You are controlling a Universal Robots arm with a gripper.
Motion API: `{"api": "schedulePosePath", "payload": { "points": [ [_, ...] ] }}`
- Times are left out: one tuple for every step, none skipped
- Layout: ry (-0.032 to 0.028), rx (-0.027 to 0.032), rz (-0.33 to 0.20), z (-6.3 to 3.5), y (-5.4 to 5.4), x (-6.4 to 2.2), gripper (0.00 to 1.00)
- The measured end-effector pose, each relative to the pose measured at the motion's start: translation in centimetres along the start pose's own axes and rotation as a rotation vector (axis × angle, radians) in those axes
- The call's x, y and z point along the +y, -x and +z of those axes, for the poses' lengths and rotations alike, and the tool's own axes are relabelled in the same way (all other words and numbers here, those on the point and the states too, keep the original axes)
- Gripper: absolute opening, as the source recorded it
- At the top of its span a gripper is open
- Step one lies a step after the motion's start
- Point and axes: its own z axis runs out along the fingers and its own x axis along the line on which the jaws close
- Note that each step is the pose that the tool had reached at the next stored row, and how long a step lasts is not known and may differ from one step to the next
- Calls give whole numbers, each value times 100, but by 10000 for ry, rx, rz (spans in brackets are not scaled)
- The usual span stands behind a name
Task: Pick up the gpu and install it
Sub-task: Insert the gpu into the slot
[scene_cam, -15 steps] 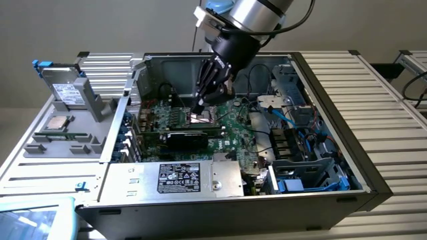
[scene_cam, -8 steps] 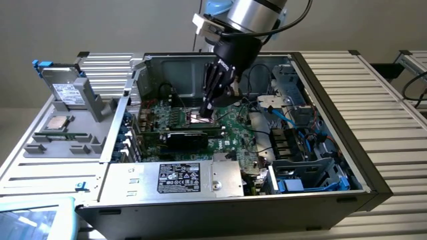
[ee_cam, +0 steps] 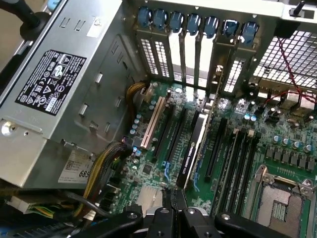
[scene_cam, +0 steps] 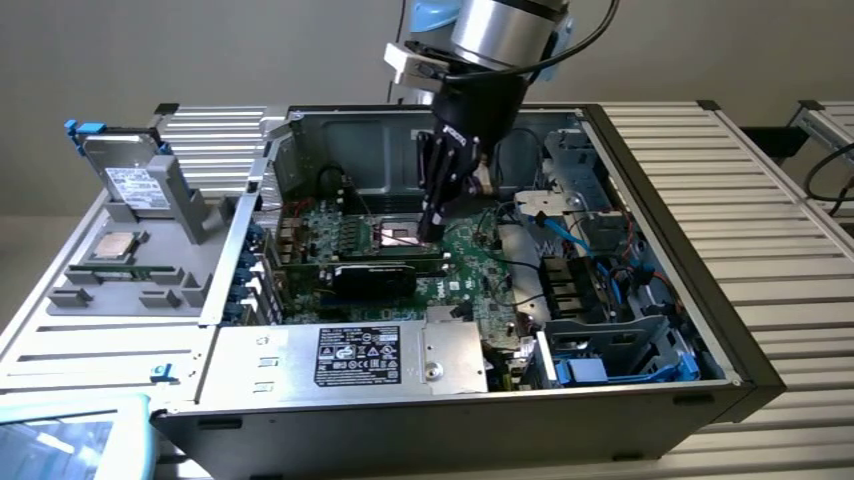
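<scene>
I see the end effector closed and empty above the motherboard, the gpu standing upright in its slot just beside it, so I judge that pressing straight down, evenly along the card's top edge, seats it best.

The exterior view looks down at an angle from in front of and above an open computer case on a slatted table, far enough back to take in the whole chassis and the arm over it. The wrist view looks steeply down from close above the motherboard toward the case's slot-bracket wall. Both views share the motherboard, the labelled power supply and the seated gpu.
</scene>
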Motion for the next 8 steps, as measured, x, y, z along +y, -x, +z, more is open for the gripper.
{"api": "schedulePosePath", "payload": {
  "points": [
    [-73,41,-45,3,0,-1,12],
    [-147,82,-91,7,1,-3,12],
    [-184,100,-110,9,2,-3,12],
    [-185,102,-111,9,1,-4,12],
    [-185,102,-112,9,1,-4,12],
    [-185,103,-112,9,2,-4,12],
    [-184,104,-111,7,6,-5,12],
    [-185,104,-111,2,9,-4,12]
  ]
}}
